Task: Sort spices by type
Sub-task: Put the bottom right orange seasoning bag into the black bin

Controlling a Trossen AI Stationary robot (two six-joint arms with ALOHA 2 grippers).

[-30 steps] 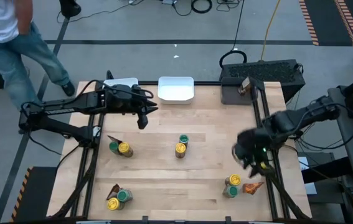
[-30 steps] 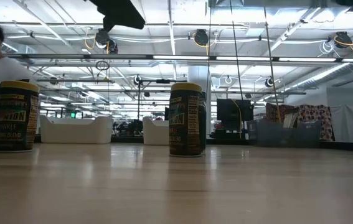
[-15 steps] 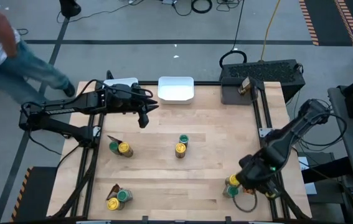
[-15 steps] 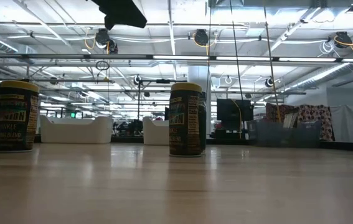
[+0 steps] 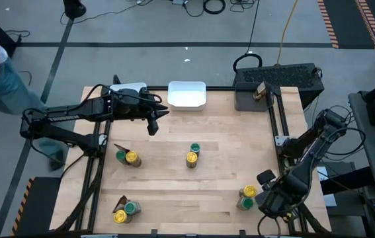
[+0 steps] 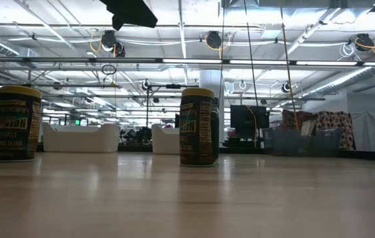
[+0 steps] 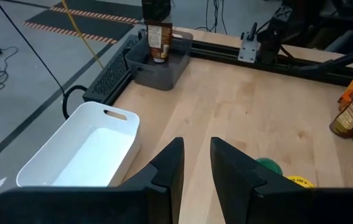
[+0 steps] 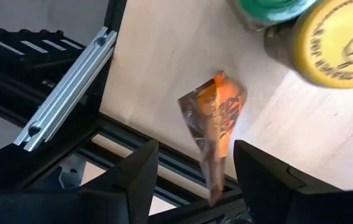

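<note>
The spices stand in four groups on the wooden table. At the near right, a yellow-lidded jar (image 5: 249, 192) and a green-lidded jar (image 5: 245, 203) stand beside an orange-brown packet (image 8: 216, 118) that lies flat by the table's edge. My right gripper (image 8: 192, 180) hangs open above the packet, pointing down, a finger on either side of its pointed tail without touching it. Other groups are at the centre (image 5: 192, 153), the left (image 5: 126, 157) and the near left (image 5: 125, 211). My left gripper (image 5: 152, 127) hangs in the air at the far left, narrowly open and holding nothing.
A white tray (image 5: 187, 94) sits at the far edge. A second tray (image 5: 129, 87) lies partly under my left arm. A dark bin (image 5: 278, 86) holding a bottle is at the far right. The black frame rail (image 8: 70, 81) runs close beside the packet.
My right gripper has swung toward the table's near right corner and come down. It has tipped to point steeply downward and now covers the packet in the high view. A person beyond the table's far left has walked toward the near side.
</note>
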